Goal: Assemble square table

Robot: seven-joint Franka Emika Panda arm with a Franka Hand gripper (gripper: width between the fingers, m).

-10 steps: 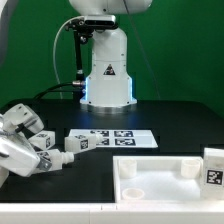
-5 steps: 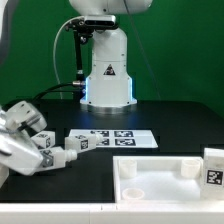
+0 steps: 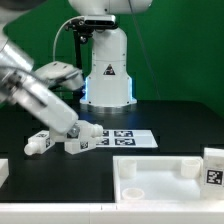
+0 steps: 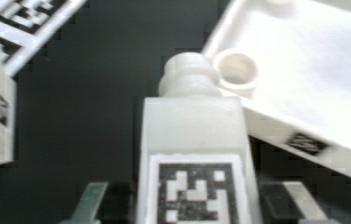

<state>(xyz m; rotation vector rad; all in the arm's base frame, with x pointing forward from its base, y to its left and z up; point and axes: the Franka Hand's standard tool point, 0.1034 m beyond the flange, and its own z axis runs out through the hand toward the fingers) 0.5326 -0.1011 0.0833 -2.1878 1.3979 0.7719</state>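
While reaching down from the exterior view's left, gripper [image 3: 80, 128]: straddling one leg [image 4: 197, 150], a finger [image 4: 94, 200] flanking each long side; pinching it.
Leg: held up off the black table [image 3: 170, 125], just beside the marker board [image 3: 118, 138], directly under the claw.
Long axis: running straight ahead between the jaws, peg end [image 4: 190, 70] pointing away from the wrist, toward the tabletop slab [image 4: 314, 60].
Corner hole [image 4: 238, 67]: showing just beside the peg tip in the wrist view; lying near but apart in the exterior view.
Second leg [image 3: 38, 143]: lying further toward the exterior view's left.
Third leg [image 3: 213, 165]: standing at the exterior view's far right.
Next move, judging: keeping a firm pinch across the short width, then tipping peg-down toward that hole.
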